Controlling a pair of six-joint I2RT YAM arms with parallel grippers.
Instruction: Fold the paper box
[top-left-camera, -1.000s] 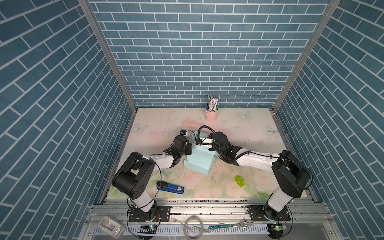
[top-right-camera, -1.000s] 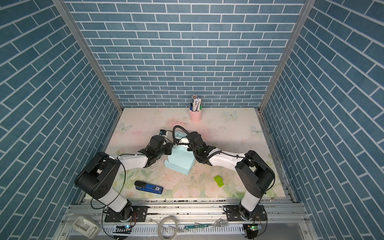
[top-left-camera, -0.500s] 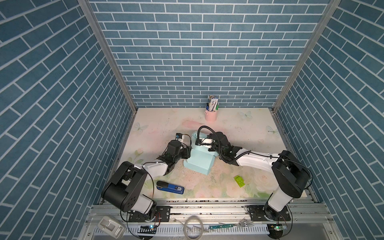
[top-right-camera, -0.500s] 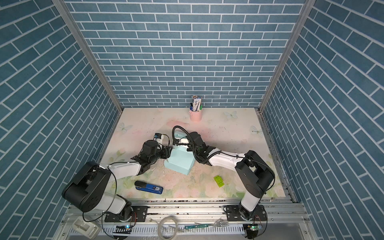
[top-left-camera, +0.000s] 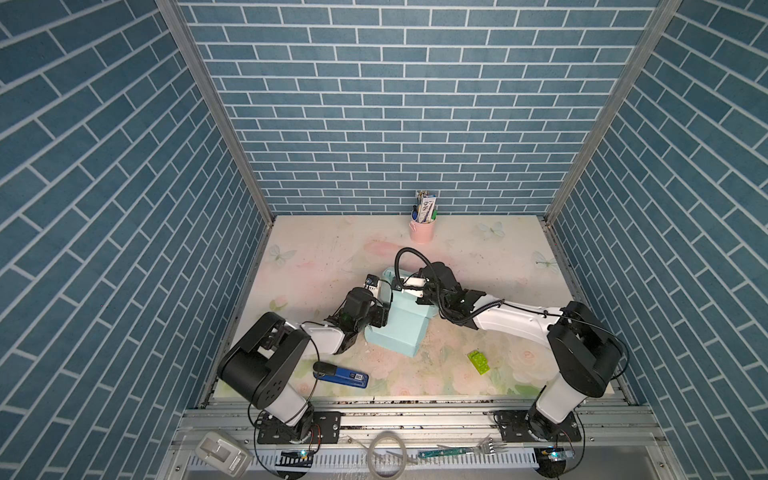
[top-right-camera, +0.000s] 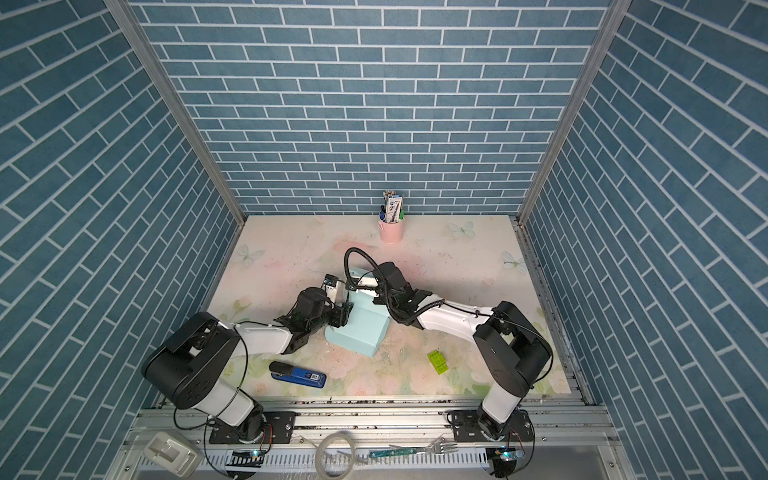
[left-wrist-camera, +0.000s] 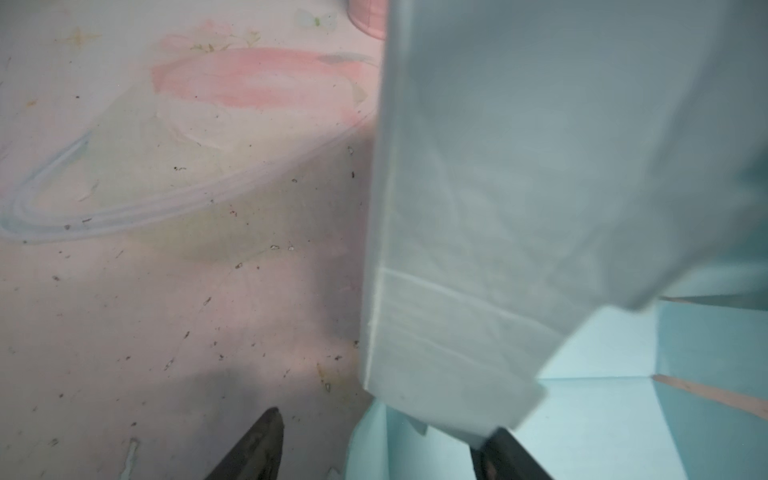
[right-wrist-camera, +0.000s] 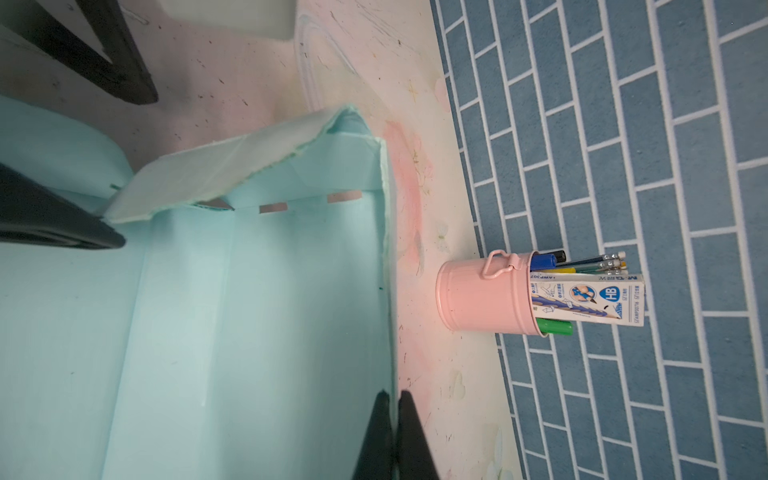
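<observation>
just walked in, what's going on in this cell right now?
Both arms are at the paper box in the middle of the table. The right gripper is shut, pinching the edge of the box's far wall. The left gripper is open, one finger over the table and one over the box, gripping nothing. A side flap hangs loose, so the box is only partly folded. The blue stapler and green brick lie apart, untouched.
</observation>
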